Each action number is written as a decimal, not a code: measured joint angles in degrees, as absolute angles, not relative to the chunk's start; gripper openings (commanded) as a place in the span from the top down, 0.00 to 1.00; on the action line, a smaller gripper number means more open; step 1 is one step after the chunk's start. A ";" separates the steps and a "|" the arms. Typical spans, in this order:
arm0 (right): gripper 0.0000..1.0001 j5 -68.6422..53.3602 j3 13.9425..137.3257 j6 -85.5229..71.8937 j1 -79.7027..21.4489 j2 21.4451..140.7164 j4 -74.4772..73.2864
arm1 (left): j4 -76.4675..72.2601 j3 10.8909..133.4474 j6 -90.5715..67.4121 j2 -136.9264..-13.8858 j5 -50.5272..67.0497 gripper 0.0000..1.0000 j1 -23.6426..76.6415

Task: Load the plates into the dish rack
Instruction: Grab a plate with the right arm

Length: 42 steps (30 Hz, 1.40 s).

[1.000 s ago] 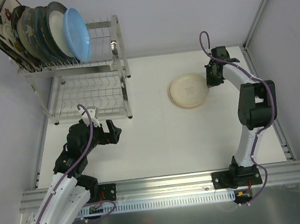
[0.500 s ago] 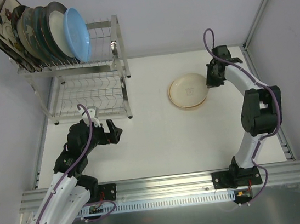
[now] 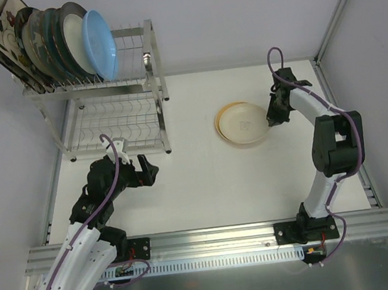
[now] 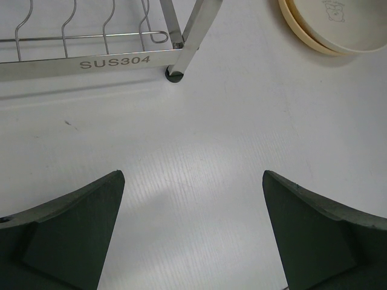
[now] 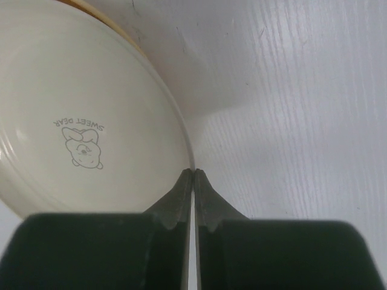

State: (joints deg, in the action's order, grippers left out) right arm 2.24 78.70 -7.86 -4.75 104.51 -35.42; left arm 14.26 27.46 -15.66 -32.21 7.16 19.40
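Overhead we can't tell, but the wrist cams show right fingers point(image 5: 175, 199) pinching the cream plate point(image 5: 78, 109) by its rim, left fingers point(image 4: 66, 229) wide open.

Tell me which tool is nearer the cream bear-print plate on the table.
Right. The right tool is shut at the right rim of the cream plate; the left tool hangs open far to its left, by the dish rack front leg.

I see my right gripper point(image 5: 193, 175) with jaws pressed together, tips touching the cream plate point(image 5: 91, 109) at its four o'clock rim, on the white table point(image 5: 290, 90).
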 measured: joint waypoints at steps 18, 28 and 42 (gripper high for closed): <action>0.71 4.29 77.76 -10.98 -4.80 104.71 -35.38 | 14.24 27.46 -15.66 -32.67 7.27 0.01 19.40; 0.64 3.09 75.85 -11.75 -4.80 106.08 -32.56 | 14.24 27.46 -15.68 -32.67 7.70 0.01 19.40; 0.80 2.57 75.83 -12.03 -4.86 107.33 -30.02 | 14.24 27.46 -15.90 -31.97 8.69 0.01 19.40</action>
